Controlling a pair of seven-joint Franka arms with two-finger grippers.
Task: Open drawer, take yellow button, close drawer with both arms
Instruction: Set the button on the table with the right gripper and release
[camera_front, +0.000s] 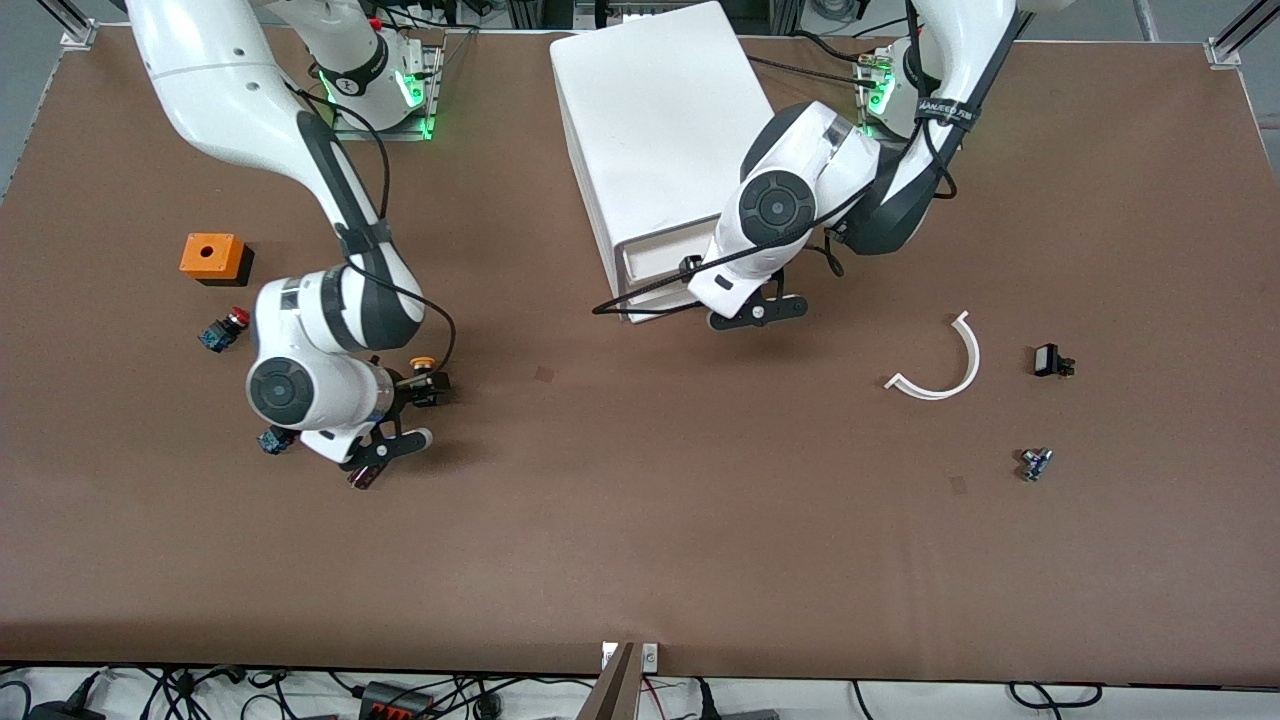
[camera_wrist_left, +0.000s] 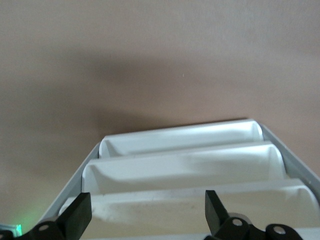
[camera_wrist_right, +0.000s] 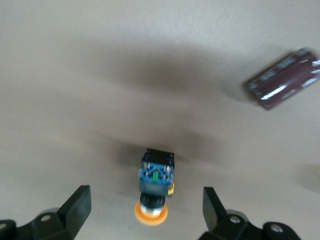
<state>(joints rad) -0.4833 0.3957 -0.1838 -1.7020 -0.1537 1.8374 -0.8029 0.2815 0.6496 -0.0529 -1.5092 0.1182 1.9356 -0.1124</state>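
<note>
The button (camera_front: 426, 374) lies on its side on the table, toward the right arm's end. In the right wrist view its yellow-orange cap (camera_wrist_right: 151, 213) and blue base show between my right gripper's fingers without touching them. My right gripper (camera_front: 405, 398) (camera_wrist_right: 146, 197) hangs open just over it. The white cabinet (camera_front: 660, 130) stands at the middle of the table near the bases. My left gripper (camera_front: 738, 297) (camera_wrist_left: 145, 202) is open and empty at the cabinet's front, over the drawer (camera_wrist_left: 200, 207), with the lower drawer fronts (camera_wrist_left: 185, 167) showing below it. The drawer (camera_front: 655, 263) looks pushed in.
An orange box (camera_front: 213, 258), a red-capped switch (camera_front: 224, 329) and a blue-based part (camera_front: 272, 440) lie by the right arm. A dark maroon cylinder (camera_front: 361, 478) (camera_wrist_right: 284, 80) lies near the right gripper. A white curved strip (camera_front: 940, 362) and two small parts (camera_front: 1050, 360) (camera_front: 1035, 463) lie toward the left arm's end.
</note>
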